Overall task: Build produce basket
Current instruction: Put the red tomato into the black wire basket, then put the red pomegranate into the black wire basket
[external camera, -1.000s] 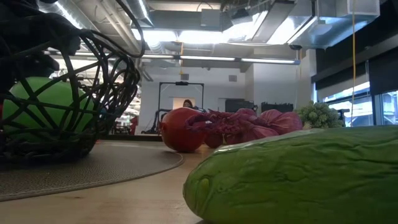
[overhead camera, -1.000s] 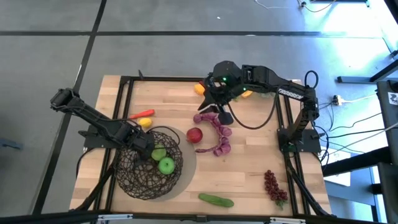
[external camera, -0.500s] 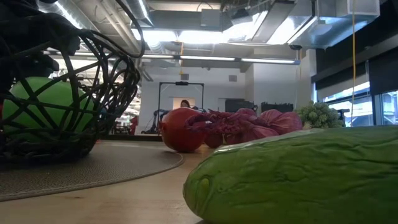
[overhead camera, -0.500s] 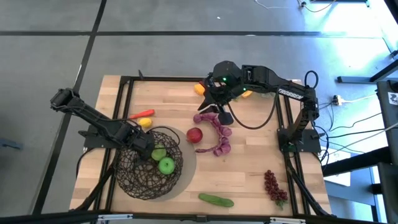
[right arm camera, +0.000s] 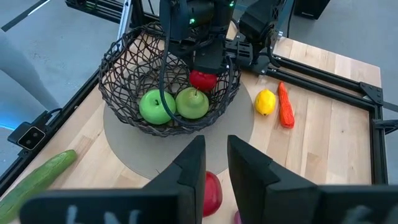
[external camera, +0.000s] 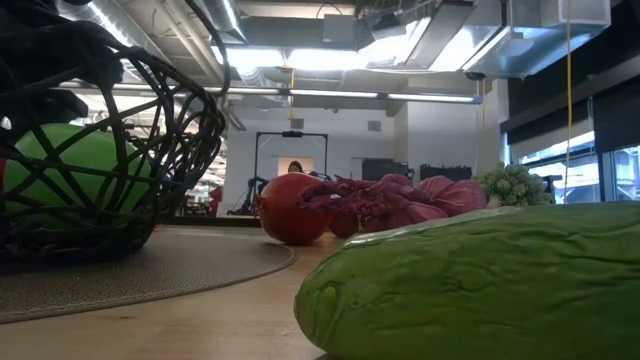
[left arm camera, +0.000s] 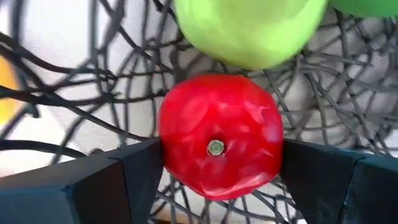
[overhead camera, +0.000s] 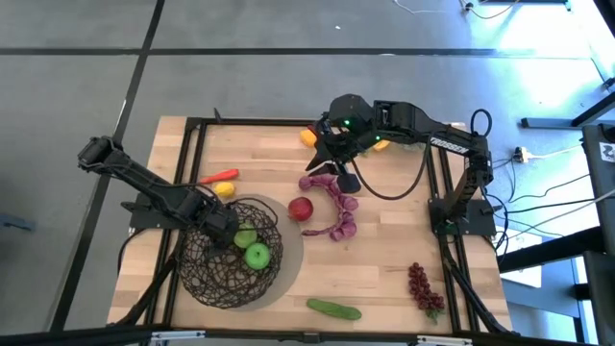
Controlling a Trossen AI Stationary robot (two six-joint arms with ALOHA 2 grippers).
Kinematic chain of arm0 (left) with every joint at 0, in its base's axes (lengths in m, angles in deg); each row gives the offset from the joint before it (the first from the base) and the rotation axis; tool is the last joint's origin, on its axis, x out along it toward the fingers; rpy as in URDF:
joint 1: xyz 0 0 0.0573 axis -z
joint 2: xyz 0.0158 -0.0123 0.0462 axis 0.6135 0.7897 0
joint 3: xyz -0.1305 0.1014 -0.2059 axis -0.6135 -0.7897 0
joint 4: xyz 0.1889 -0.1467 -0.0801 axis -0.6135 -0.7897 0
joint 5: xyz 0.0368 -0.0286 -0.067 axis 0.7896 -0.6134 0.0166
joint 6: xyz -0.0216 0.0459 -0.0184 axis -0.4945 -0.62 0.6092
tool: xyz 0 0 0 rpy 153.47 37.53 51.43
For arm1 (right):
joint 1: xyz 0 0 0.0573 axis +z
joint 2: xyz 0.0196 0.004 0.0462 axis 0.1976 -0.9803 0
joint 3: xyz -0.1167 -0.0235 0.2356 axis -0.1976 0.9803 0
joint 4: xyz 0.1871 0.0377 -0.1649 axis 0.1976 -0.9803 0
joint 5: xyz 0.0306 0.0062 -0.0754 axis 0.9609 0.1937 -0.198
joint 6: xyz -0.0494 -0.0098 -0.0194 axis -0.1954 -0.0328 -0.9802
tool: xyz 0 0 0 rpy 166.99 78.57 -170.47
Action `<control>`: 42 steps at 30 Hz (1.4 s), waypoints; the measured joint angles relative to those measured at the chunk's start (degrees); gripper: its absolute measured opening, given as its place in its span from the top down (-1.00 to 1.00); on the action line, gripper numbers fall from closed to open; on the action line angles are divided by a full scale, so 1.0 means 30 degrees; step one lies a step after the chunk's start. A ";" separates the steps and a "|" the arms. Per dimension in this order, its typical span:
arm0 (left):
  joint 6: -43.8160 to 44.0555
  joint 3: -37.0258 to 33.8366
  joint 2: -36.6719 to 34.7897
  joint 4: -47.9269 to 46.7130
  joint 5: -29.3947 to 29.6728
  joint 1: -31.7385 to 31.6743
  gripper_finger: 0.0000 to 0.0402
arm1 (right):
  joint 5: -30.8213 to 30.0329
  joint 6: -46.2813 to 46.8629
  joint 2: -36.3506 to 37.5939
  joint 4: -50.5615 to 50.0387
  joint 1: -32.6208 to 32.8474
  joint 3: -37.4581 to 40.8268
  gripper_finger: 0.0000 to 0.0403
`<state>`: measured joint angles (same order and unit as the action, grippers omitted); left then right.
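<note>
Both arms are showing dark, near-black jointed links. The right arm is carrying white lettering on one link, a small green light near its wrist, and a black cable looping beside it. The left arm's fingers are appearing as flat, dark blue-black blocks.

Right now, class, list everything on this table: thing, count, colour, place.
basket: 1, dark wire, on grey mat
green apples: 2, inside basket
red apples: 2, one in basket, one beside it
purple onion string: 1, table centre
dark-red grapes: 1, near right corner
cucumber: 1, green, near edge
chili: 1, red, beside lemon
orange fruits: 2, far edge
left claw: gripping red apple in basket
right claw: slightly open, over purple onion string
</note>
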<state>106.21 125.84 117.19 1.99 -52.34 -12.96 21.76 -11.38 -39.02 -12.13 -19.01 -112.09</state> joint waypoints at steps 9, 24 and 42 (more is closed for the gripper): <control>0.0072 0.0000 0.0000 0.0124 -0.0236 0.0000 -0.52 | -0.0006 0.0000 0.0000 0.0000 0.0000 0.0000 0.68; -0.1945 0.0015 -0.0020 0.0121 0.0667 0.0007 -0.63 | -0.0006 0.0006 0.0000 0.0000 0.0000 0.0000 0.68; 0.1330 0.4968 -0.2090 -0.4033 0.7538 -0.0398 -0.62 | -0.0006 0.0003 0.0000 0.0000 0.0000 0.0000 0.68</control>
<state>110.20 140.74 110.92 -10.11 -29.72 -14.16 21.74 -11.37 -39.02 -12.13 -19.01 -112.09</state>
